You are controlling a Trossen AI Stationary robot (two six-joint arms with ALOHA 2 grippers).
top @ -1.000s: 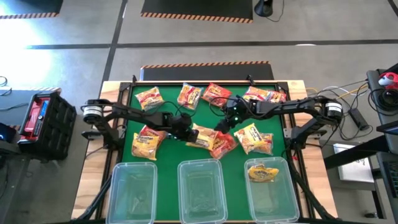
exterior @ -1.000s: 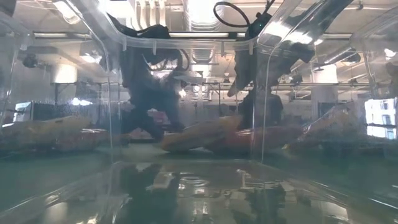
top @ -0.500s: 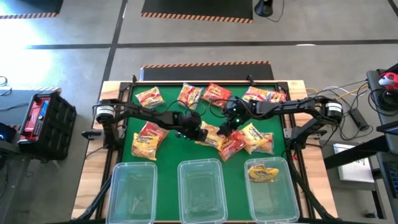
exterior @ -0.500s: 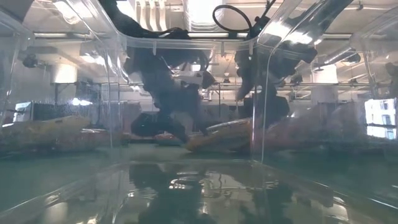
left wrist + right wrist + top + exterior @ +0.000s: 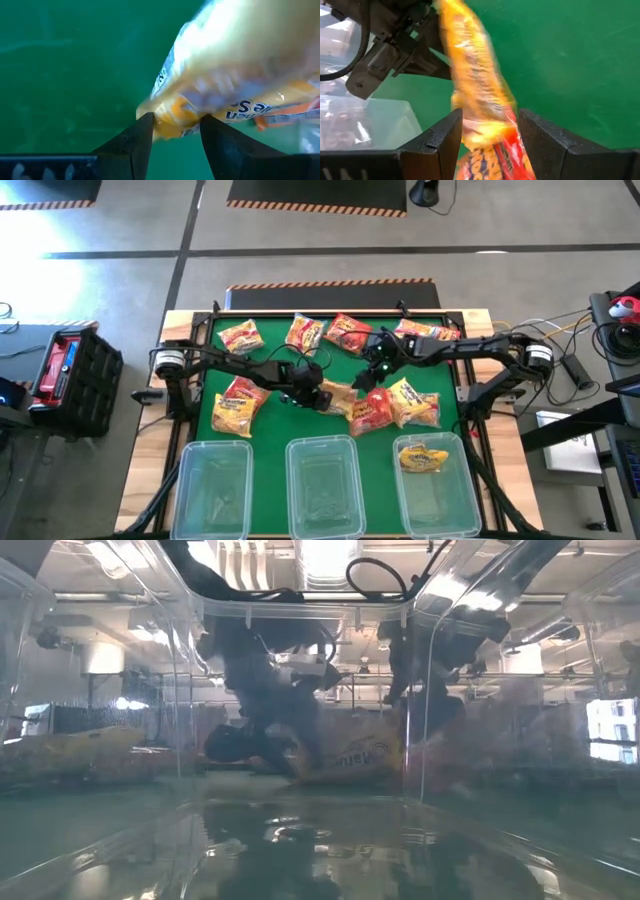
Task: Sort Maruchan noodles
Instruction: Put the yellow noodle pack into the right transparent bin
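Note:
Several Maruchan noodle packets lie on the green mat. Mid-table, my left gripper [image 5: 318,393] is shut on a yellow packet [image 5: 338,394]. It shows in the low view as a tilted packet [image 5: 355,753]. Just to the right, my right gripper [image 5: 364,383] is part open and empty above a yellow-orange packet. That packet reaches toward my left gripper, and I cannot tell whether it is the same one. A red packet [image 5: 373,413] lies below my right gripper. My left gripper pinches one end of the yellow packet [image 5: 175,122] between its two fingers. The fingers slant down from the table's left. The packet stretches away from them, tilted up in the low view. My right gripper has its two fingers apart with nothing between them, slanting down from the table's right. The yellow-orange packet is below the fingers, on edge.
Three clear bins stand along the near edge: left [image 5: 186,480], middle [image 5: 322,442] and right [image 5: 465,490]. The right bin holds a yellow packet [image 5: 423,456]. Loose packets lie at the far side [image 5: 240,337] [image 5: 305,333] [image 5: 347,332] [image 5: 425,332], at the left [image 5: 235,402] and at the right [image 5: 412,402].
My left gripper has gone toward the table's right and a little down, carrying the yellow packet toward my right gripper. In the low view the packet has tipped from lying nearly flat to standing tilted. The red packet has shifted slightly right.

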